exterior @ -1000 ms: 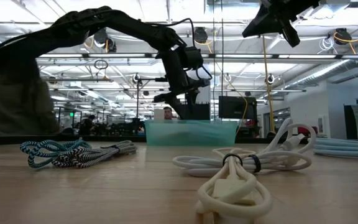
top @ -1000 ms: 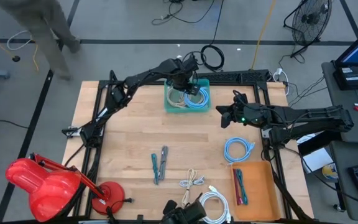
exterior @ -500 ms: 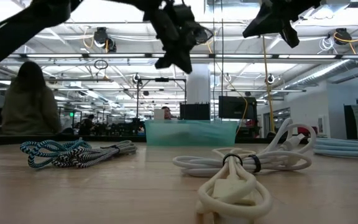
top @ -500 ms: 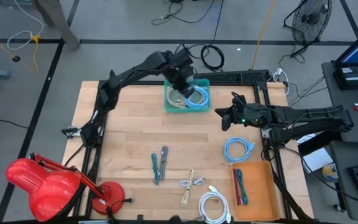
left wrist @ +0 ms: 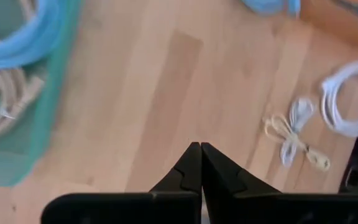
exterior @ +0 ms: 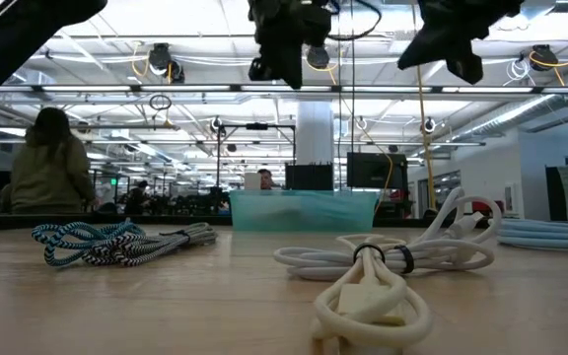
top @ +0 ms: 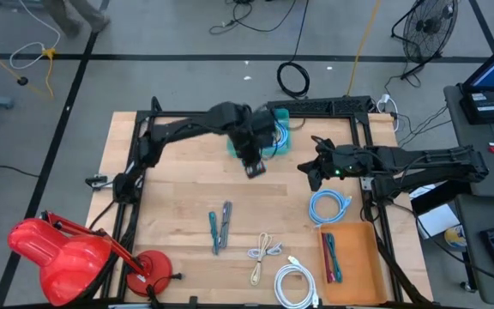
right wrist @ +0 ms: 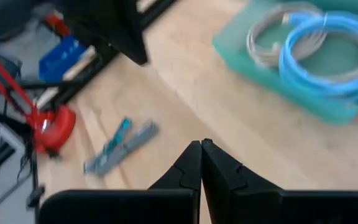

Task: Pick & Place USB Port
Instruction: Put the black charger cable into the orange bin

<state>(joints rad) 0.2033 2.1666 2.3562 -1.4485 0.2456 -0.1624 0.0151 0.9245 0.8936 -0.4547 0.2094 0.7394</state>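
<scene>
Two white cords sit closest to the front edge of the table, far from the green bin (exterior: pixel 304 212): a big white cord (top: pixel 294 283) and a small cream cord (top: pixel 264 251). A pair of blue-grey cords (top: pixel 219 227) lies a bit closer to the bin. An orange tray (top: pixel 360 268) with more cords in it is off to the right of the bin and well in front of it. A light blue cord (top: pixel 327 206) lies between that tray and the bin. I think these cords are spread out so each one is easy to grab alone. The left gripper (top: pixel 254 166) hangs in the air just in front of the bin, squeezed tight with nothing in it. I think it is turned toward the loose cords to fetch one, but I cannot tell which. The right gripper (top: pixel 310 174) waits up high, just to the right of the bin, pinched tight and empty too. Inside the bin lie a blue cord (left wrist: pixel 17 51) and a grey cord (left wrist: pixel 17 102), coiled up so they fit. So the job looks partly done, with several cords to go. Far behind the bin, off the table, a person (exterior: pixel 52 168) sits in the room.
</scene>
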